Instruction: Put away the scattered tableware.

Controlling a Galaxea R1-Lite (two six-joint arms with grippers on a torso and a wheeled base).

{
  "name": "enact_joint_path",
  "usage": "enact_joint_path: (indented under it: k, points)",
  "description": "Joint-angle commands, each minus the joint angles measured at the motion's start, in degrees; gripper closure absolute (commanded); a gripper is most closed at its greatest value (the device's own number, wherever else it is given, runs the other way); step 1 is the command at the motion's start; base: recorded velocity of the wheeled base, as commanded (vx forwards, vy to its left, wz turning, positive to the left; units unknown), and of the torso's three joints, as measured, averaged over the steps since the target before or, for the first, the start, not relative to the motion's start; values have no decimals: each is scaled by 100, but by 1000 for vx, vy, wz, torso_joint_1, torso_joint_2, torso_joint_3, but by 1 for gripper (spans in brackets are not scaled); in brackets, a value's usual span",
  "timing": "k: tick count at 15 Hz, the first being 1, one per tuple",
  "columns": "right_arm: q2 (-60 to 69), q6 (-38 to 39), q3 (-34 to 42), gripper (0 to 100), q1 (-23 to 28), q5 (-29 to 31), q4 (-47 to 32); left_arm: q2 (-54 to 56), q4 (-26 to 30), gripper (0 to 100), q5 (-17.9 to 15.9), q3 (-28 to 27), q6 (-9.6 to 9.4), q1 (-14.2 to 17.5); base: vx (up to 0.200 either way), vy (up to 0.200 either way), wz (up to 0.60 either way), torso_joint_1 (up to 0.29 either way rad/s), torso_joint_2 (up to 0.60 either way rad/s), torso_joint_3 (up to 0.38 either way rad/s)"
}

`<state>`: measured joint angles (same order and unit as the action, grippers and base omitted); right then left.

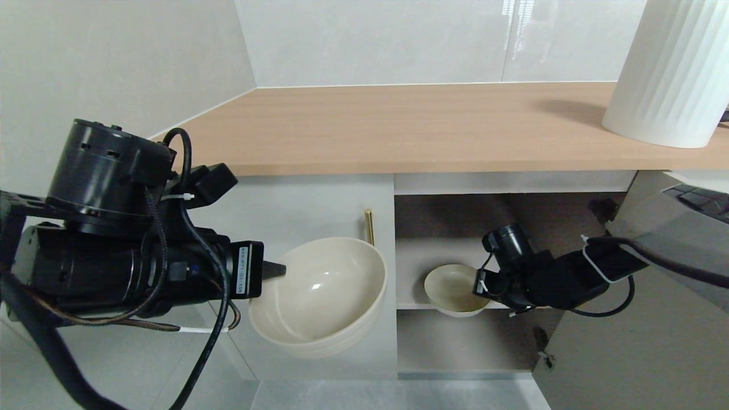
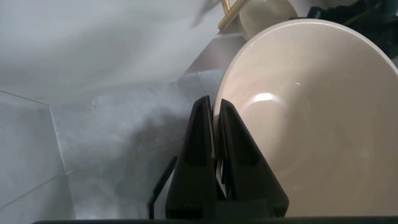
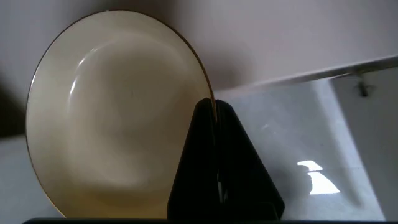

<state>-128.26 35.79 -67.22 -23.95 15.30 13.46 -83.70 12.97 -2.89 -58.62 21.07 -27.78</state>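
Currently I keep the right gripper point(image 3: 209, 104) pinching the small bowl point(image 1: 451, 287) by its rim at the cabinet shelf point(image 1: 414, 256), presumably to stow it, while the left gripper point(image 2: 213, 103) pinches the large bowl point(image 1: 324, 293) outside, next in line.

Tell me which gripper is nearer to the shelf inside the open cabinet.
Right. The right gripper, shut on the small bowl, is at the shelf, inside the opening. The left gripper, shut on the large bowl, is outside, before the closed door.
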Motion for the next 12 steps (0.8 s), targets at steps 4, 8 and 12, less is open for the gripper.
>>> enact_joint_path:
  k: [4, 8, 12]
  points:
    - [-507, -20, -573, 100, 163, 166, -36, -6, 4, 100, -19, 0, 3, -8, 0, 0, 0, 0, 0, 0]
    - [-868, -46, -863, 100, 312, 562, -36, -15, 4, 100, -107, 0, 3, -8, 0, 0, 0, 0, 0, 0]
    - [-973, -46, -977, 100, 383, 650, -19, -67, 4, 100, -107, 0, 3, -8, 0, 0, 0, 0, 0, 0]
